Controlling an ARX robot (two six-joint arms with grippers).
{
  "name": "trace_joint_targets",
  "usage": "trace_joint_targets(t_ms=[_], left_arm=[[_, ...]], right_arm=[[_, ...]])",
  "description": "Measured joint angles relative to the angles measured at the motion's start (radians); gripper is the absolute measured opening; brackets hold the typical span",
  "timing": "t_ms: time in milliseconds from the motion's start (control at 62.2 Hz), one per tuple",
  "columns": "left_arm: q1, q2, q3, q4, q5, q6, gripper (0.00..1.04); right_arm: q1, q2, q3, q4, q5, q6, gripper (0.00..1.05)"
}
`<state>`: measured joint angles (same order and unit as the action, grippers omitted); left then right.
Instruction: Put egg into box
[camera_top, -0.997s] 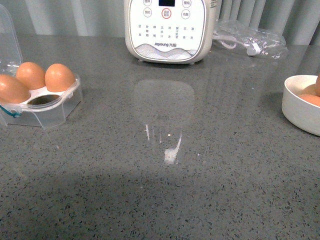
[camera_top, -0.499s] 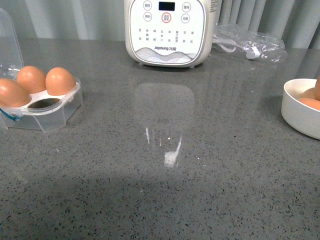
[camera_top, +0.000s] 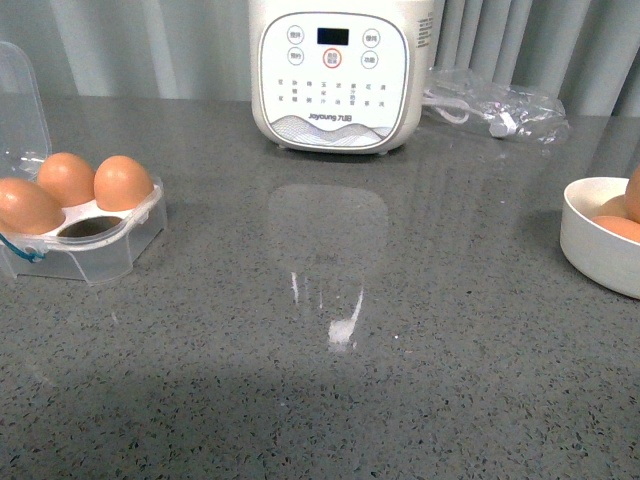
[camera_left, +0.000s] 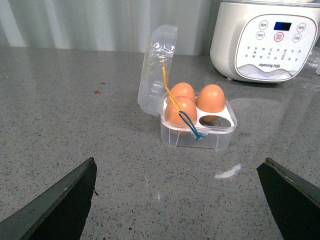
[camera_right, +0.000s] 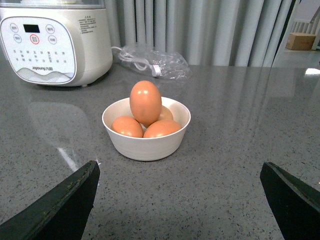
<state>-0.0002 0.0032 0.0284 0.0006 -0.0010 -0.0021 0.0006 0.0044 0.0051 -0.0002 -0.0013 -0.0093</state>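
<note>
Front view tipped slightly; nothing moved, so no progress. Clear 4-cup plastic box (camera_left: 197, 125) left of white cooker (camera_top: 335, 75): 1 cup free. Orange-brown egg (camera_right: 145, 102) tops white bowl (camera_right: 145, 147), cooker's right. Left end effector (camera_left: 178, 162) & right end effector (camera_right: 180, 165) wide open, empty.

The box (camera_top: 110, 245) at nine o'clock and the white bowl (camera_top: 590, 248) at three o'clock are cut by the front view's edges, and the cooker (camera_top: 335, 110) at twelve loses its top. In the bowl, the rear egg (camera_right: 168, 114) is mostly hidden behind the topmost egg (camera_right: 145, 102). The cooker's button labels are too small to read.
</note>
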Motion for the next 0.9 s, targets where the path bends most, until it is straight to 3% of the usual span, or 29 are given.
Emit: trace_joint_targets(t_ms=[273, 322, 370, 643, 772, 901], left_arm=[[0.0, 0.0, 0.0, 0.0, 0.0, 0.0, 0.98], [0.0, 0.0, 0.0, 0.0, 0.0, 0.0, 0.98], [0.0, 0.0, 0.0, 0.0, -0.001, 0.0, 0.98], [0.0, 0.0, 0.0, 0.0, 0.0, 0.0, 0.98], [0.0, 0.0, 0.0, 0.0, 0.0, 0.0, 0.98], [0.0, 0.0, 0.0, 0.0, 0.0, 0.0, 0.98]], right_arm=[[0.0, 0.0, 0.0, 0.0, 0.004, 0.0, 0.98], [0.026, 0.037, 0.001, 0.043, 0.111, 0.006, 0.98], [0.034, 0.098, 0.005, 0.115, 0.153, 0.004, 0.98], [-0.037, 0.747, 0.194, 0.695, 0.034, 0.01, 0.98], [-0.056, 0.996, 0.323, 0.741, 0.015, 0.015, 0.98], [-0.045, 1.219, 0.512, 0.65, -0.016, 0.055, 0.98]])
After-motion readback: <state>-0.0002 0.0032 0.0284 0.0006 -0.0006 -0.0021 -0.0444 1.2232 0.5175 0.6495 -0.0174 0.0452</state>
